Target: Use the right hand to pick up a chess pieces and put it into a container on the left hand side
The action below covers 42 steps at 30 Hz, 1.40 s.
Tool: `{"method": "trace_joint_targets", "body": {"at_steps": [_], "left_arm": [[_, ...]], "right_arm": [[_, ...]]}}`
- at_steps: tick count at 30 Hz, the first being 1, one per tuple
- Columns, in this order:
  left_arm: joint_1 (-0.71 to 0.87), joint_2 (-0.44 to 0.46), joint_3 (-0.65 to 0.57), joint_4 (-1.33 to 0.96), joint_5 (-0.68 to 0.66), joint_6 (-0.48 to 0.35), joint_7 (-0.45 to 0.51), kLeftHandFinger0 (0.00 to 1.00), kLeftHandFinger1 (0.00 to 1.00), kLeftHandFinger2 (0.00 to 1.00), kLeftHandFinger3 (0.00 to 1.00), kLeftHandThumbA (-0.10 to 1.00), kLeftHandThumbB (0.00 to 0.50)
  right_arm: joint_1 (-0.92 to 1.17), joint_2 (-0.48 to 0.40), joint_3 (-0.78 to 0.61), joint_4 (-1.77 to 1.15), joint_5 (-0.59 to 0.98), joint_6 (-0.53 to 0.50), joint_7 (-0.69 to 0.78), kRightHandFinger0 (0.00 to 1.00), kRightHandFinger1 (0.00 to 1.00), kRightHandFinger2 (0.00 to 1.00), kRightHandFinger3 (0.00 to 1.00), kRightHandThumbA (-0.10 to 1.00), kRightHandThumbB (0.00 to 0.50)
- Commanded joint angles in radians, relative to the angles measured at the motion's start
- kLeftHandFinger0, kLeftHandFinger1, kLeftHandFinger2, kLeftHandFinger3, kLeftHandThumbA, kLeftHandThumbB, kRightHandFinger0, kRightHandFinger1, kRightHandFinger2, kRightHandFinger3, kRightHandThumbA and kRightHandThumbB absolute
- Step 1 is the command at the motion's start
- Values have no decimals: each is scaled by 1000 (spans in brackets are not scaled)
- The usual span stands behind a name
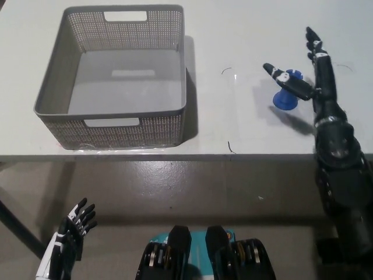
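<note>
A blue chess piece [287, 97] stands on the white table [245, 35] at the right. My black right hand [306, 73] is open above it, the thumb crossing in front of the piece's top in my view and the fingers stretched up past it on the right. The piece's upper part is partly hidden by that thumb. A grey perforated basket [64, 52] with nothing in it sits on the table at the left. My black and white left hand [69, 234] rests low at the lower left, below the table edge, fingers apart and holding nothing.
The table's front edge [175, 156] runs across the middle of the view, with floor below it. Bare table surface lies between the basket and the chess piece, marked by a few thin dark scratches [231, 146].
</note>
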Motion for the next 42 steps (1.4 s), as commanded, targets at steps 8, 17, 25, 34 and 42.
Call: {"method": "trace_joint_targets", "body": {"at_steps": [8, 17, 25, 34, 42], "left_arm": [[16, 1, 10, -37, -26, -22, -12, 1000, 1000, 1000, 1000, 1000, 293], [23, -1, 17, -39, -29, -36, -8, 1000, 1000, 1000, 1000, 1000, 295], [27, -4, 21, -32, -38, -41, -10, 1000, 1000, 1000, 1000, 1000, 304], [30, -4, 29, -21, -47, -53, -9, 1000, 1000, 1000, 1000, 1000, 299], [32, -5, 22, -19, -48, -52, -15, 1000, 1000, 1000, 1000, 1000, 312]], "right_arm": [[-270, -45, 55, 421, -24, -84, -110, 1000, 1000, 1000, 1000, 1000, 500], [-337, -74, 82, 535, -1, -112, -131, 1000, 1000, 1000, 1000, 1000, 500], [-346, -107, 67, 558, 23, -102, -115, 1000, 1000, 1000, 1000, 1000, 487], [-329, -125, 73, 578, 30, -100, -109, 1000, 1000, 1000, 1000, 1000, 482], [-309, -121, 58, 596, 59, -117, -64, 1000, 1000, 1000, 1000, 1000, 482]]}}
